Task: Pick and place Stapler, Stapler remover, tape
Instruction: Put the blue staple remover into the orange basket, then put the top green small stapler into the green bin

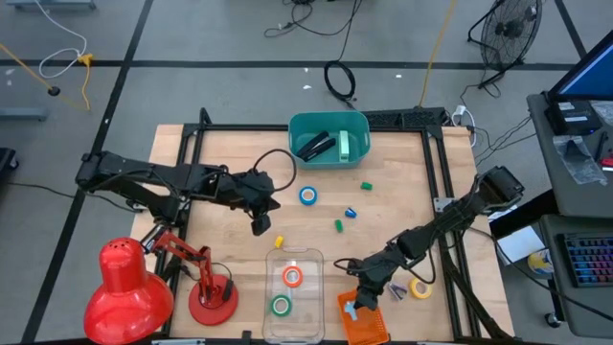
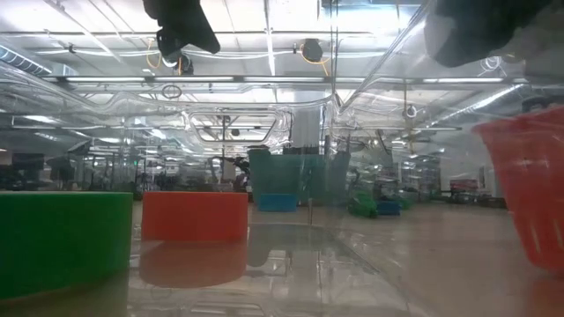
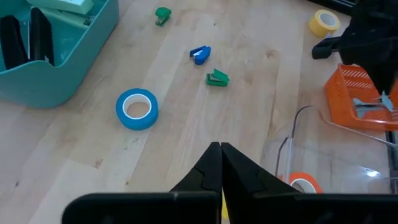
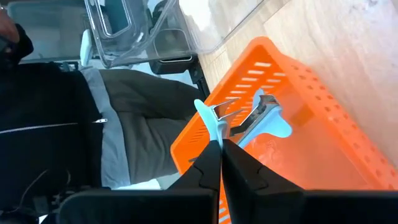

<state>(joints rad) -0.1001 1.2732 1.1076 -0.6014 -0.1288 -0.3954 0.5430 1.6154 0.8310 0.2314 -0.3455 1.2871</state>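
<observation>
The pale-blue and metal stapler remover [image 4: 249,118] sits in the orange basket [image 1: 369,328] at the table's near edge, under my right gripper [image 4: 221,144], which is shut on it. My left gripper [image 3: 221,148] is shut and holds nothing. It hovers above the wood between the blue tape [image 3: 137,108] and the clear box [image 1: 294,257]. The orange tape [image 1: 292,277] and green tape [image 1: 280,306] lie flat in that box. The blue tape [image 1: 307,195] and yellow tape [image 1: 420,287] lie flat on the table. Black staplers [image 1: 313,146] lie in the teal bin [image 1: 330,123]. My right gripper pinches one pale-blue handle wing [image 4: 210,124] of the stapler remover between its fingertips, coming from above and slanting down into the orange basket. The remover's metal jaws [image 4: 258,106] point away from the fingers. Whether it rests on the basket's floor I cannot tell.
Small green [image 1: 366,186], blue [image 1: 351,213], green [image 1: 338,225], yellow [image 1: 279,241] and purple [image 1: 396,290] bits lie scattered on the wood. A red desk lamp [image 1: 124,287] stands at the near left corner. A person [image 4: 124,124] sits just past the near edge.
</observation>
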